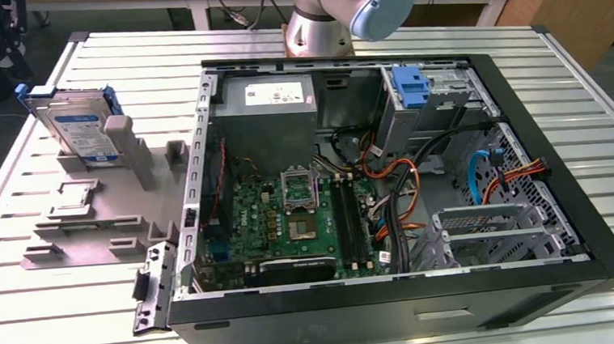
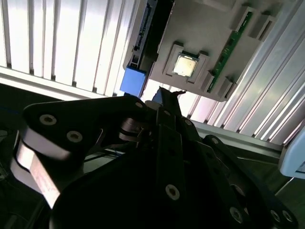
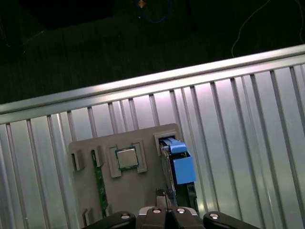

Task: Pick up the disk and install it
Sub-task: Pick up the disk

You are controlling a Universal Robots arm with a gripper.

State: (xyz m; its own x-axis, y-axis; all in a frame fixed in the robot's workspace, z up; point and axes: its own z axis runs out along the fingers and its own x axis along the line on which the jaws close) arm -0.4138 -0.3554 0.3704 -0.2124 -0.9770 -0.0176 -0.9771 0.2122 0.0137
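The disk [image 1: 79,127] stands on edge in a slot of the grey holder [image 1: 94,227] at the exterior view's left, silver-grey with a white-and-blue label and a blue carrier around it. In both wrist views I look down on it edge-on, as the disk [image 2: 145,38] and the disk [image 3: 182,168] with its blue end tab. My gripper [image 2: 164,98] hangs well above the holder with its dark fingers drawn together and nothing between them. The gripper [image 3: 163,193] lies close beside the disk's edge in the first wrist view.
The holder also carries a small square silver chip [image 3: 126,158] and a green memory stick [image 3: 99,183]. An open computer case [image 1: 394,174] lies on the ribbed metal table [image 1: 58,319], with a blue bracket [image 1: 415,91] in its far drive bay. The arm's base [image 1: 319,25] stands behind the case.
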